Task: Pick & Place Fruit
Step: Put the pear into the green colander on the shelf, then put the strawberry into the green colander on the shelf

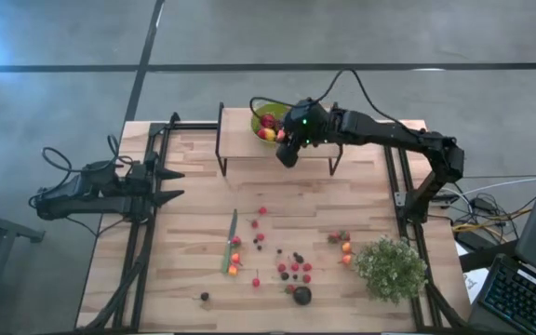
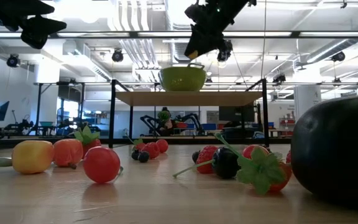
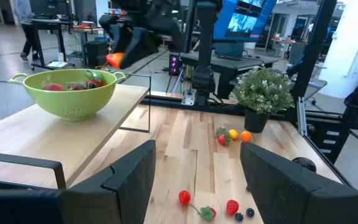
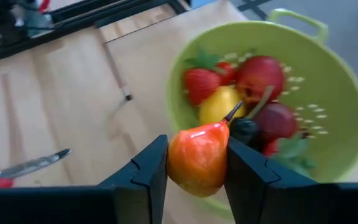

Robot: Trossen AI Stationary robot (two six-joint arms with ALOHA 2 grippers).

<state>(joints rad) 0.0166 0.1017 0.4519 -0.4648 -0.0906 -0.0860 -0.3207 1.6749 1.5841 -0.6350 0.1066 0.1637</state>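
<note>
Loose fruit (image 1: 282, 265) scattered over near half of table (image 1: 194, 209): red berries, dark berries, big dark round one (image 1: 301, 295) nearest edge. Knife (image 1: 230, 240) at 9 o'clock of scatter, potted plant (image 1: 391, 268) at 3 o'clock. Left gripper (image 1: 167, 184) parked at left edge, fingers wide apart, empty. Far side: right gripper (image 4: 196, 163) clamped on orange-red pear (image 4: 197, 158), just over near rim of green colander (image 4: 328, 93) on raised shelf (image 1: 240, 144), colander holding strawberries, lemon, red fruit.

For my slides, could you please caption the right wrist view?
Right hand holds an orange-red pear at the rim of the green colander of fruit.
</note>
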